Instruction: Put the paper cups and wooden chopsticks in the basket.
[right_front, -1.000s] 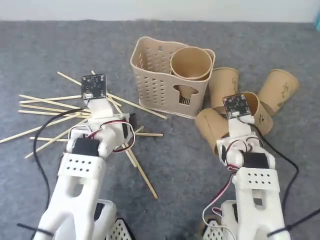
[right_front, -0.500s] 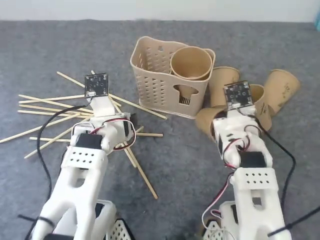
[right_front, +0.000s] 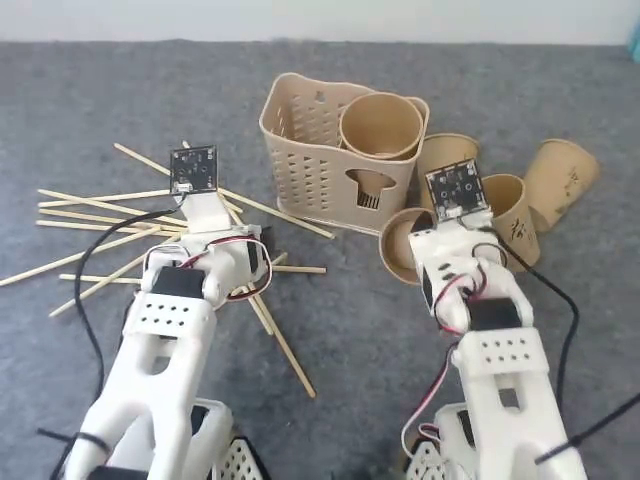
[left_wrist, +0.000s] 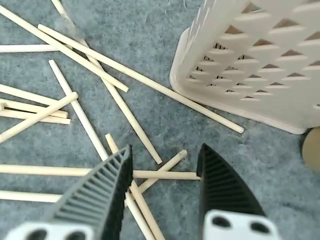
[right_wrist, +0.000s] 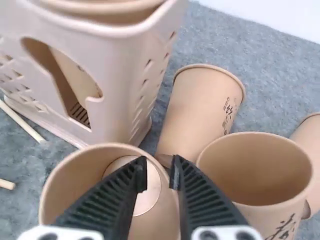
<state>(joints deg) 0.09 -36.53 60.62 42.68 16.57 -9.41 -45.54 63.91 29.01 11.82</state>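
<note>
High view: the basket (right_front: 310, 170) is shown at upper centre with one cup (right_front: 382, 125) inside, chopsticks (right_front: 90, 215) scattered at left, loose cups (right_front: 555, 180) at right. The left gripper (left_wrist: 165, 157) is held spread over the chopsticks. The right gripper (right_wrist: 156, 172) is pinched on the front cup (right_front: 405, 245) at its rim.

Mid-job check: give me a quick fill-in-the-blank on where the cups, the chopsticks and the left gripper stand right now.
1. The basket holds exactly ___ paper cup.
2. Outside the basket, ___ more paper cups are grouped beside it.
3. The left gripper hangs ___ over the scattered chopsticks, holding none of them.

Missing words: one; four; open
</note>
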